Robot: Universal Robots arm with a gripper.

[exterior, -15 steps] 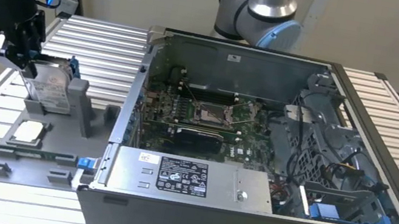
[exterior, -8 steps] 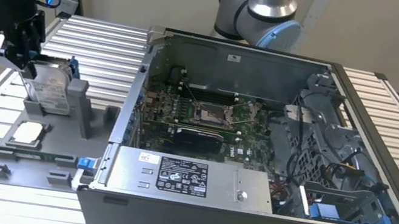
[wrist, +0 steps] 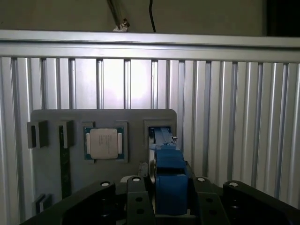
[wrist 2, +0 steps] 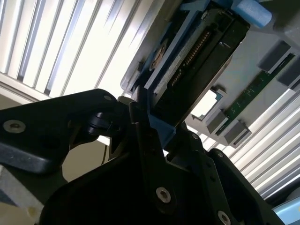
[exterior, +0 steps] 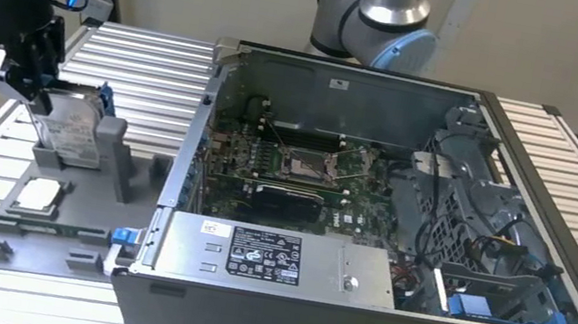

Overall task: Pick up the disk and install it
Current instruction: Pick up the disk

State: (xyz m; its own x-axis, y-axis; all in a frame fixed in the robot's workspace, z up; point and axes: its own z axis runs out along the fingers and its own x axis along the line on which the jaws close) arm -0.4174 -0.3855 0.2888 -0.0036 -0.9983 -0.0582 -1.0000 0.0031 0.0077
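The disk (exterior: 70, 126) stands on edge in a slot of the grey holder (exterior: 75, 224) at the exterior view's left, its white label facing outward. My gripper (exterior: 41, 85) comes down on its top edge from above. In the first wrist view the disk's blue bracket (wrist: 168, 176) sits tight between the black fingers (wrist: 136, 194) of the gripper (wrist: 168, 192). The second wrist view shows the disk's connector edge (wrist 2: 197, 51), with a finger (wrist 2: 140, 124) pressed against the blue bracket. The gripper is shut on the disk.
An open computer case (exterior: 564, 219) takes up the middle and right of the slatted table, with a drive cage with blue clips (exterior: 478, 304) and a grey labelled box (exterior: 278, 258) at its front. A square silver chip (exterior: 37, 195) lies on the holder. A second arm's base (exterior: 380, 18) stands behind.
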